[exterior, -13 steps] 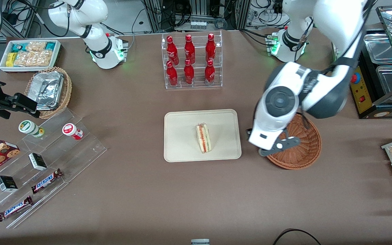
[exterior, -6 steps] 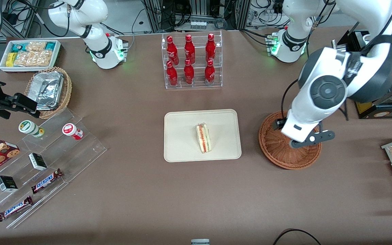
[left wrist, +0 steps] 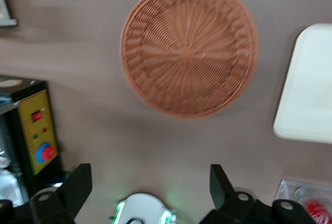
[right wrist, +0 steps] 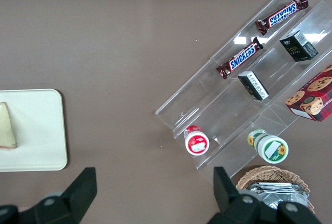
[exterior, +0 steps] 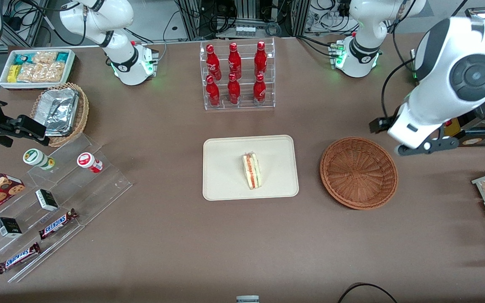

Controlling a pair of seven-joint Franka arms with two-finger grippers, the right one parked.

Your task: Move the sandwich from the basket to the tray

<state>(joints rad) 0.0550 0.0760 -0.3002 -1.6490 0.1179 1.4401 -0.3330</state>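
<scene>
Brown surface [exterior: 183, 244] carries the tray [exterior: 225, 185] with the sandwich [exterior: 251, 171] lying on it near its middle; the basket [exterior: 358, 172] beside it holds nothing. Judging by that, the placing is done and only parking the arm seems left. Above the surface near the basket, the hand [left wrist: 148, 193] has its fingers spread wide, gripping nothing.

left arm: glossy white shell segments joined by dark grey bands, with a round dark grey joint cap ringed by concentric circles. a black cable loops beside the wrist. the base carries a black collar and green indicator lights. gripper [left wrist: 148, 195]: black, two wedge-shaped fingers [left wrist: 78, 185], silver screws at their mounts.
</scene>
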